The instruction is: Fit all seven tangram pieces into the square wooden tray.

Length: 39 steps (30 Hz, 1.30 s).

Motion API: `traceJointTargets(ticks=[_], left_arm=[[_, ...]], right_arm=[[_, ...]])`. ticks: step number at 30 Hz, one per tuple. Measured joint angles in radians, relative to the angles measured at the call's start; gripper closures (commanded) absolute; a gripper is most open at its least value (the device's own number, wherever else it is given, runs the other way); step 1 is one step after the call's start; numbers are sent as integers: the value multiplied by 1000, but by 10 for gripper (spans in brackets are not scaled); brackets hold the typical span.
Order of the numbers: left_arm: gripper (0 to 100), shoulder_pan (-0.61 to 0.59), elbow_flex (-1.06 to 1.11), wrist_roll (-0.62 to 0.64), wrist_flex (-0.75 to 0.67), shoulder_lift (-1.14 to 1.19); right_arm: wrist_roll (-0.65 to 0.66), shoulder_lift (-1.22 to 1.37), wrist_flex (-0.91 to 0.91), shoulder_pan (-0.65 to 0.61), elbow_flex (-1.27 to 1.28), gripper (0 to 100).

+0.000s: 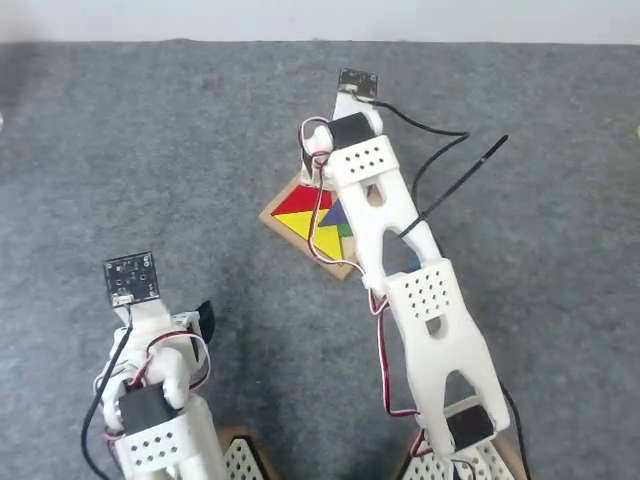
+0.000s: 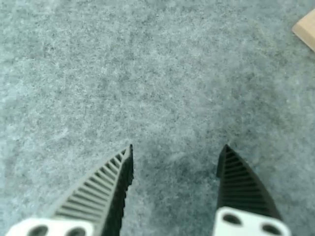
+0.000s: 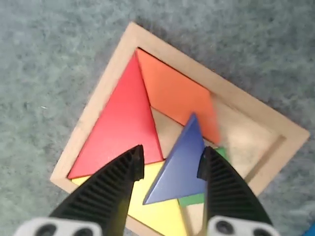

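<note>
Tangram pieces mostly sit inside the square wooden tray [image 3: 106, 88], which lies about mid-table and turned corner-on to the near edge. A red triangle [image 3: 120, 128] and an orange piece [image 3: 174, 91] fill one corner side by side. A yellow piece [image 3: 157, 206] and a green piece [image 3: 197, 199] lie flat under the right hand [image 3: 171, 150].

That hand hangs directly above the tray, its two fingers clamped on the flanks of a blue triangle [image 3: 179, 164]. The triangle is held tilted and not seated, with its point aimed toward the orange piece and its broad end over the yellow and green.

Bare wood [image 3: 246, 142] shows on the side of the blue triangle away from the red one, bounded by the orange piece, the green piece and the tray's rim. I judge the coming move turns on this gap, since the triangle must be levelled and its edges squared to that pocket. Room there looks tight, so a corner could catch on the rim.

The left hand [image 2: 177, 147] is well apart, near the table's near-left corner. Its fingers are spread wide over bare grey cloth, gripping nothing.
</note>
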Motion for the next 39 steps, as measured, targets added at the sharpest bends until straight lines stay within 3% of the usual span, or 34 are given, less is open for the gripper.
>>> traceJointTargets(ticks=[22, 39], left_arm=[[729, 0, 0, 0, 0, 0], [729, 0, 0, 0, 0, 0]], right_arm=[[20, 123, 103, -71, -170, 812], [147, 141, 114, 68, -178, 814]])
